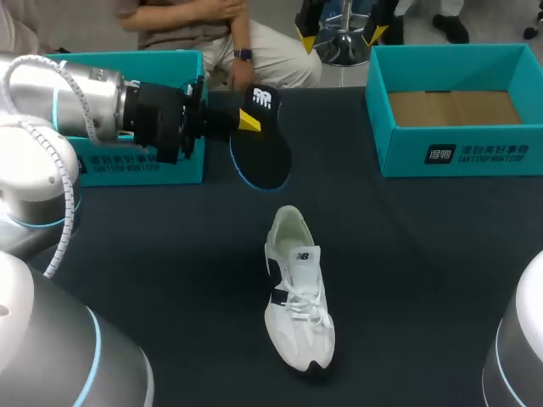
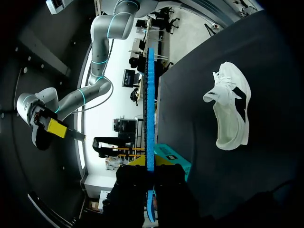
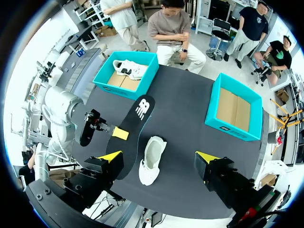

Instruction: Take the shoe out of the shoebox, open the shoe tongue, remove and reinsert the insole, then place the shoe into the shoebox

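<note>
A white shoe (image 1: 297,292) lies on the dark table, its opening toward the far side; it also shows in the wrist views (image 2: 230,111) (image 3: 151,161). My left gripper (image 1: 247,121) is shut on a black insole (image 1: 263,157) with a blue edge and holds it in the air, above the table beyond the shoe. In the left wrist view the insole (image 2: 150,109) stands edge-on between the fingers of the left gripper (image 2: 151,164). My right gripper (image 3: 158,156) hangs high over the table, wide open and holding nothing.
An empty teal shoebox (image 1: 441,157) with a cardboard floor stands at the back right. A second teal box (image 1: 174,165) at the back left, behind my left arm, holds another white shoe (image 3: 128,68).
</note>
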`<state>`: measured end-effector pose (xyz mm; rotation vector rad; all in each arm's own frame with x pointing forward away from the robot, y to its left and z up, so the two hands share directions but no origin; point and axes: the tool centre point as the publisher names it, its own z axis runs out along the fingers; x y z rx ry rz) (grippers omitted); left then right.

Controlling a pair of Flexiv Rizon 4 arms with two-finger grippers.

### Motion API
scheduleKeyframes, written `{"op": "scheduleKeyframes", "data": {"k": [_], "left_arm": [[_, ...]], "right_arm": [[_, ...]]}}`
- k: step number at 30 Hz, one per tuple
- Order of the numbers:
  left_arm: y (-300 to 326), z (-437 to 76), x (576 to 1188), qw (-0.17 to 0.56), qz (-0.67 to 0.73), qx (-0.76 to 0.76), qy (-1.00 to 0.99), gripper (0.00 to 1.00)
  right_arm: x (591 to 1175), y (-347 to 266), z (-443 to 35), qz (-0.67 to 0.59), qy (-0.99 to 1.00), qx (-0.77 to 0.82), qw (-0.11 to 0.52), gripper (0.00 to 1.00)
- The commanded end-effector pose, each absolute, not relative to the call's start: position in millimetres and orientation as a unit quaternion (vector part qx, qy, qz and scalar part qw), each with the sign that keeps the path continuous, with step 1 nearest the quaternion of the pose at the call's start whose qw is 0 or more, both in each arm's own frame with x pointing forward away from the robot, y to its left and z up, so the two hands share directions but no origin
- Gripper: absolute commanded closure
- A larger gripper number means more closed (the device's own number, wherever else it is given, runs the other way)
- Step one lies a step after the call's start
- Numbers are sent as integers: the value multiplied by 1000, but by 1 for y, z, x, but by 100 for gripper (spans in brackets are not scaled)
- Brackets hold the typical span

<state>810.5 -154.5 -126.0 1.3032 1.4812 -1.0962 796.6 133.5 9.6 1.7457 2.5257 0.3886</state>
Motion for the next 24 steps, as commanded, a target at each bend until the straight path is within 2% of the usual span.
{"op": "scheduleKeyframes", "data": {"k": [1,14,24], "left_arm": [[-153,-132,813,438,-435,516,594,100],[-155,-110,852,472,-409,542,561,100],[-162,-114,851,495,-387,584,514,100]], "right_arm": [[798,134,10,125,816,564,22,0],[798,134,10,125,816,564,22,0],[798,134,10,125,816,564,22,0]]}}
